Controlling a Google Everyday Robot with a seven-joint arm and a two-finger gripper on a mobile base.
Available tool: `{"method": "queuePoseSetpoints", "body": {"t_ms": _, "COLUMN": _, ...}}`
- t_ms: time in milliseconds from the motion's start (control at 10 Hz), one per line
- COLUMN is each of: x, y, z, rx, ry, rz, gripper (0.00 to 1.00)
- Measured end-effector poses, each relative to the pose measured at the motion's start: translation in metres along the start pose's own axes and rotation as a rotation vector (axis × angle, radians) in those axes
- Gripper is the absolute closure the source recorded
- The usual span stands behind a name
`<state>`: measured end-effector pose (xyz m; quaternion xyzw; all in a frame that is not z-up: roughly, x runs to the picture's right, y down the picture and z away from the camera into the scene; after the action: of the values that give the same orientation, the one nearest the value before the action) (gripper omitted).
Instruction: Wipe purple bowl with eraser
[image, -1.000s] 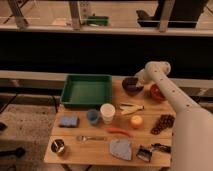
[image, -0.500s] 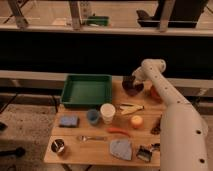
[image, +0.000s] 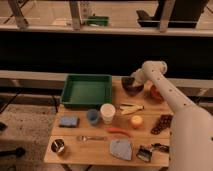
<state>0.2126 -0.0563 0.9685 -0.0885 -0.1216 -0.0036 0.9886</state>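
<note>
The purple bowl (image: 133, 90) sits at the back of the tabletop (image: 95, 147), between the green tray (image: 86, 91) and the red-orange bowl (image: 156, 93), close to the latter. The pincer (image: 129, 80) hangs at the purple bowl's rim, on the tray side; whether it is wide, narrow or holding anything, I cannot tell. Nearer the front stand a white cup (image: 107, 113) and a blue cup (image: 92, 116).

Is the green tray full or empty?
Empty: the green tray shows only its bare bottom. The gripper is at the purple bowl.
</note>
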Motion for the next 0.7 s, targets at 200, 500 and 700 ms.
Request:
{"method": "queuePoseSetpoints", "body": {"t_ms": 200, "x": -0.004, "y": 0.012, "z": -0.011, "rx": -0.004, "ry": -0.015, "rz": 0.004, "gripper": 1.00}}
{"method": "queuePoseSetpoints", "body": {"t_ms": 500, "x": -0.004, "y": 0.038, "z": -0.029, "rx": -0.017, "ry": -0.031, "rz": 0.019, "gripper": 1.00}}
{"method": "queuePoseSetpoints", "body": {"t_ms": 700, "x": 0.002, "y": 0.048, "z": -0.035, "rx": -0.025, "ry": -0.028, "rz": 0.033, "gripper": 1.00}}
